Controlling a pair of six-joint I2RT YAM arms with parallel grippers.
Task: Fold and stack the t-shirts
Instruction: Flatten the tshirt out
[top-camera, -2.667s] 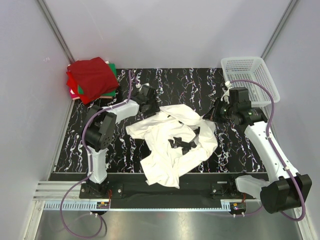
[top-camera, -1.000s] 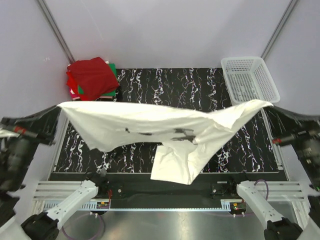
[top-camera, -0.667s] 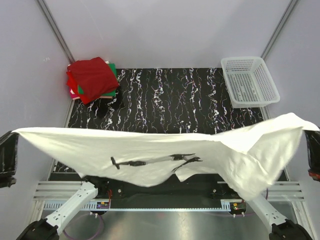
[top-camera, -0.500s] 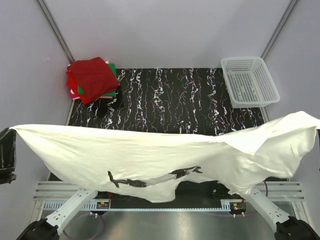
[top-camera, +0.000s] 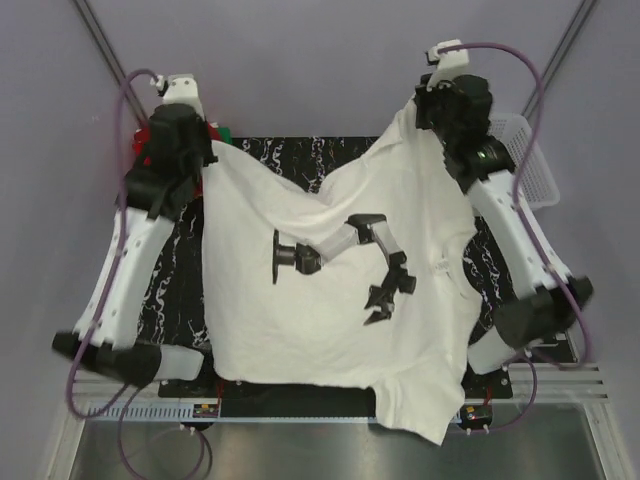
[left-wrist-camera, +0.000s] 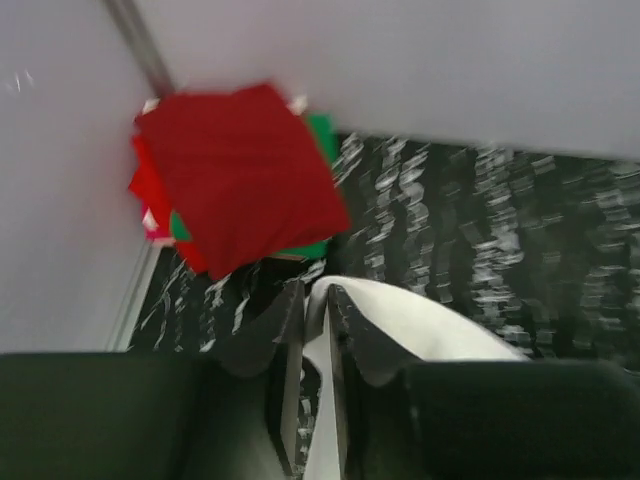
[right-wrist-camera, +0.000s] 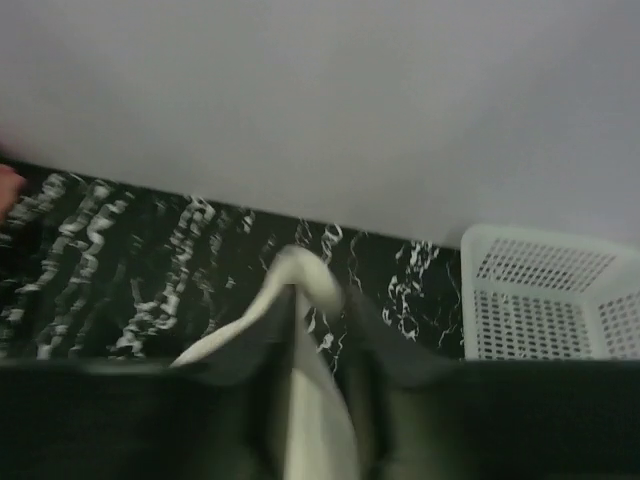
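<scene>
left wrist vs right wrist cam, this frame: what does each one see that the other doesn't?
Left wrist only: the stack of folded shirts, dark red on top with bright red and green edges under it, in the far left corner. The right wrist catches at most a red sliver at its left edge.
Right wrist only: the white mesh basket, at the right.
Both: the white t-shirt pinched in that arm's own end effector, left end effector and right end effector, plus the black marbled table and the plain back wall.

Robot lab test cell, plain grey enclosure walls (top-camera: 300, 60), black marbled table (top-camera: 300, 155), aluminium mounting rail (top-camera: 280, 409)
</scene>
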